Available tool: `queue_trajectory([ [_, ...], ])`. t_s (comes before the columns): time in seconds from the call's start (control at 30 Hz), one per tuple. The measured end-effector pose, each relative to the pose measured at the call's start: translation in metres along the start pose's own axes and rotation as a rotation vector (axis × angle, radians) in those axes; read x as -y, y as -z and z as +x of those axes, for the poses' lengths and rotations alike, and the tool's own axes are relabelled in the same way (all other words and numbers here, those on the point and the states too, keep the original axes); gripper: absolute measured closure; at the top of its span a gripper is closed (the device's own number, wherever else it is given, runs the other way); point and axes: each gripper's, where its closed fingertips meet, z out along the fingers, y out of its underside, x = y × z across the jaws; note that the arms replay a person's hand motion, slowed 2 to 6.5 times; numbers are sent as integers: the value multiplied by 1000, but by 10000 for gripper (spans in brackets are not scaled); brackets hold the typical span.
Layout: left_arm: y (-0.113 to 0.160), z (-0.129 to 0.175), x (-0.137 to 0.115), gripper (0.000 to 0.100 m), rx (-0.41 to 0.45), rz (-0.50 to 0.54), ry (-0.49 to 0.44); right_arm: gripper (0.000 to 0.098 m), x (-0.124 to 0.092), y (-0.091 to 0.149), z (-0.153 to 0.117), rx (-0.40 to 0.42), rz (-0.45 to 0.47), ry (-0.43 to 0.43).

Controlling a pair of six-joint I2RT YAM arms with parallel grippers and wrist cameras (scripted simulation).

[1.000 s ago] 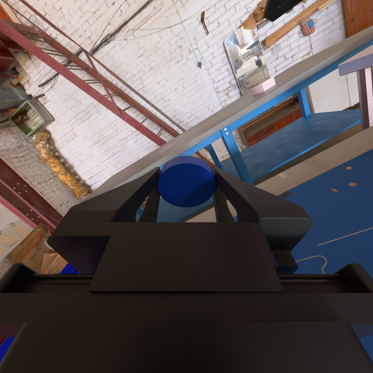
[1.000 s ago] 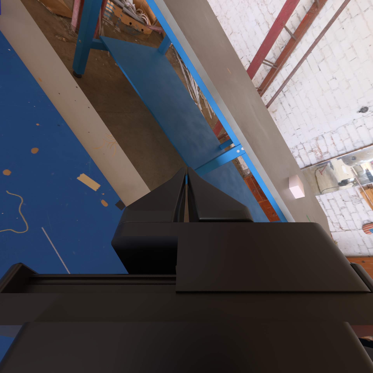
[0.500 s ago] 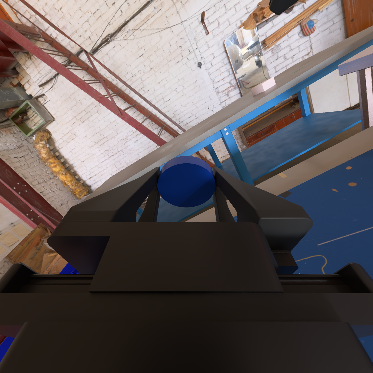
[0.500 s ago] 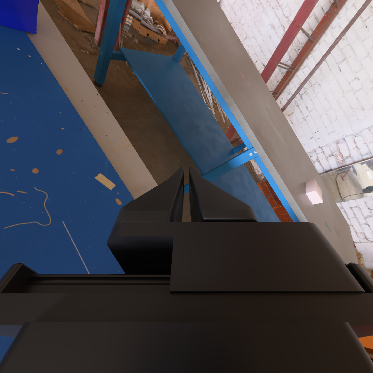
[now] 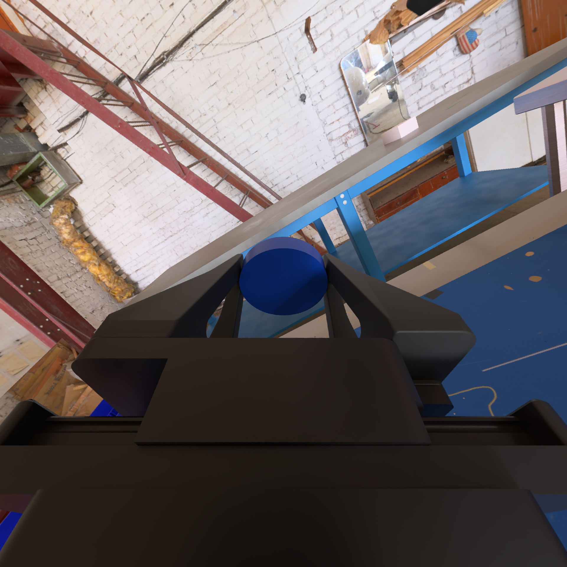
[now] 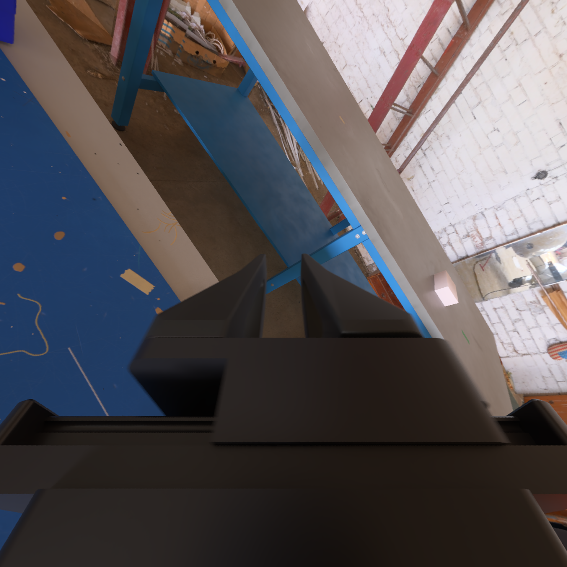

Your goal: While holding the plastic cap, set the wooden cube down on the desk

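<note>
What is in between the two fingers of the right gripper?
Nothing. In the right wrist view, the right gripper is open and the gap is bare. The left gripper holds the blue plastic cap.

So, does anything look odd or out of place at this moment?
No: the right hand is open with nothing between its fingers, and the pale cube shows on the desk in both views. The left hand grips the blue cap squarely.

The right gripper (image 6: 283,260) hangs empty, fingers (image 6: 251,294) apart, pale cube (image 6: 445,292) on the desk (image 6: 352,147).
</note>
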Motion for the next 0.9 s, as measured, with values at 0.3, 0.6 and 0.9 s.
queue_trajectory([
  [0.3,0,1,0,574,-3,1,0,442,-4,-3,-10,26,-29,5],
  [0.6,0,1,0,574,-4,2,0,309,-19,-18,-22,105,-67,-63],
  [0.9,0,1,0,573,-5,3,2,356,-22,-19,-21,164,-67,-111],
])
